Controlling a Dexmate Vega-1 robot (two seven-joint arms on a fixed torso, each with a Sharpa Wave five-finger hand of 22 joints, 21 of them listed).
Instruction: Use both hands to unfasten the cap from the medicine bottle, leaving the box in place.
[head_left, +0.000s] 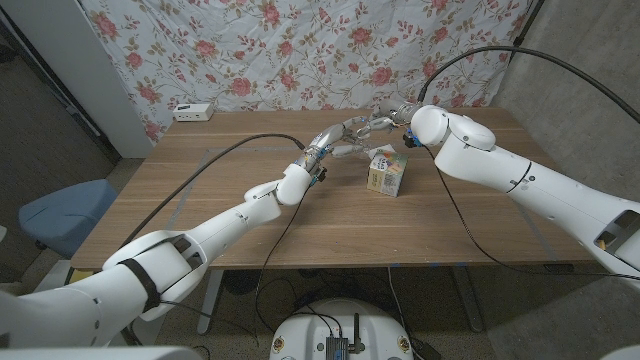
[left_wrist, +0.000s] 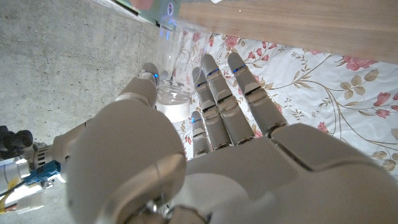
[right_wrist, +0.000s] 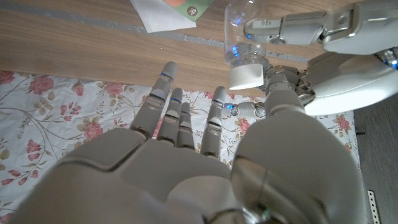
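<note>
The clear plastic medicine bottle (right_wrist: 244, 32) with its white screw cap (right_wrist: 245, 76) sits in the upper middle of the right wrist picture, lifted off the wooden desk (head_left: 250, 210) and gripped round its body by the left robot hand (right_wrist: 323, 56), whose fingers (right_wrist: 280, 30) wrap across the clear wall. In the head view this all happens just above centre, where the two arms meet. The right robot hand (right_wrist: 186, 180) holds nothing: its fingers are spread and reach toward the cap, with the thumb (right_wrist: 277, 118) just beside it, though I cannot tell whether it touches yet.

The small green and yellow cardboard box (head_left: 386, 173) stands on the desk right under the meeting hands, near the centre of the head view. A white power strip (head_left: 193, 111) lies at the upper left of the desk, well apart, before the rose-patterned curtain (head_left: 300, 50).

From where I stand, the risk is the box: the hands work close above it, so a dropped wrist could shove it. A loose hold on the smooth bottle could also let it spin with the cap.
</note>
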